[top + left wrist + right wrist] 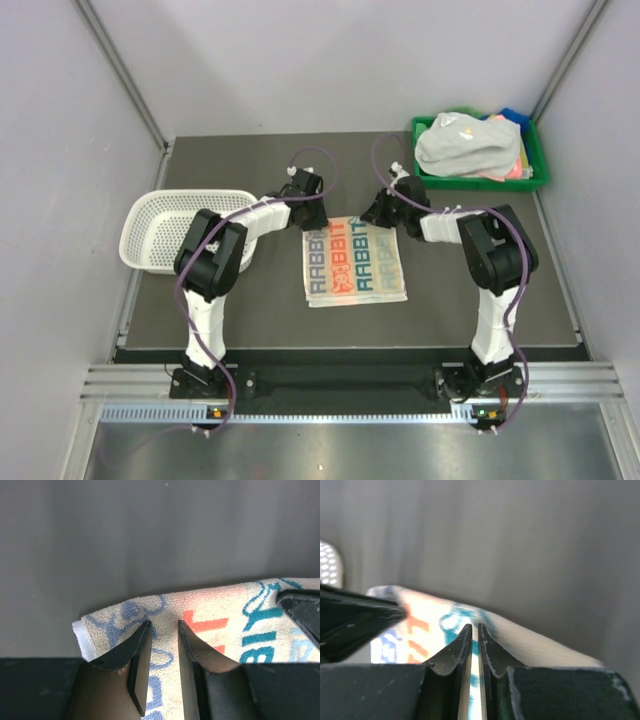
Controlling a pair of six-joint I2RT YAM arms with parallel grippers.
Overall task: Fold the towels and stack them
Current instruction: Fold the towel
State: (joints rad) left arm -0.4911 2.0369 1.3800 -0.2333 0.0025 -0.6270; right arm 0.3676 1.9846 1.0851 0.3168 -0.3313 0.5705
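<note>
the white terry towel with coloured letters (pixel 355 265) is lying flat, spanning from the left gripper (pixel 164 623) to the right gripper (pixel 474 626). the left gripper is straddling the far left corner, jaws narrow with cloth between them; a grip cannot be confirmed. the right gripper is pinching the far right edge, jaws nearly closed. a grey-white cloth heap (pixel 465 148) is sitting in the green plastic tray (pixel 482 184), well beyond the right gripper.

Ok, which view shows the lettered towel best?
Top external: nearly the whole lettered towel shows, flat, print readable. Left wrist shows only one corner at the left gripper; right wrist, a blurred strip of its edge at the right gripper.
</note>
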